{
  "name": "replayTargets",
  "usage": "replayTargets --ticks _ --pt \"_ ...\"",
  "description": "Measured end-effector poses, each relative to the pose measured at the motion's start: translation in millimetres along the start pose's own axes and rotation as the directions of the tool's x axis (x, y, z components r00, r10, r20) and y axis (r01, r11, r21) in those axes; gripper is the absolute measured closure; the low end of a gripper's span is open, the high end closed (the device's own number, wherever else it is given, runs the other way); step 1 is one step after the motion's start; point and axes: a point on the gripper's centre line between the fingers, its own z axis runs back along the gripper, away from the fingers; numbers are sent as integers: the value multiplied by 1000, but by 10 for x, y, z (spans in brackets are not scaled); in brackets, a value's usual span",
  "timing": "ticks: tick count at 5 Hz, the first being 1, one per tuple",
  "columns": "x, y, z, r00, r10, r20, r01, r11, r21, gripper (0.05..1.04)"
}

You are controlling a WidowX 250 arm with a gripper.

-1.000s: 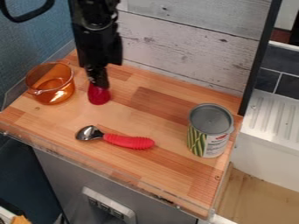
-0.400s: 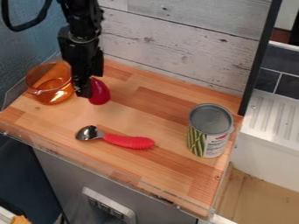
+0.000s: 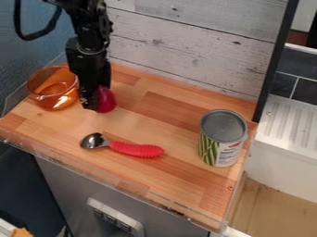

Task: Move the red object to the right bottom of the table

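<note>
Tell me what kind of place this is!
Maybe a play kitchen: I see a food can, a red-handled spoon and a see-through orange pot.

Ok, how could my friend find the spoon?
Start at the wooden table and find the can near its right edge. Left of it in the picture, the spoon lies flat, with a shiny metal bowl. Its handle is bright red and ridged, while the red object by the gripper is darker and rounder.

Free passage between spoon (image 3: 133, 149) and can (image 3: 223, 139) — orange pot (image 3: 54, 102) obstructs beside claw (image 3: 91, 104).
</note>
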Motion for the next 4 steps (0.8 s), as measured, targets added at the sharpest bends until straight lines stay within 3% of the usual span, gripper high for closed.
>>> replayTargets --ticks 2,4 --pt "-25 -64 -34 1000 7 -16 -7 1000 -10 366" --pt "-58 -29 87 998 40 -45 -41 999 -24 366"
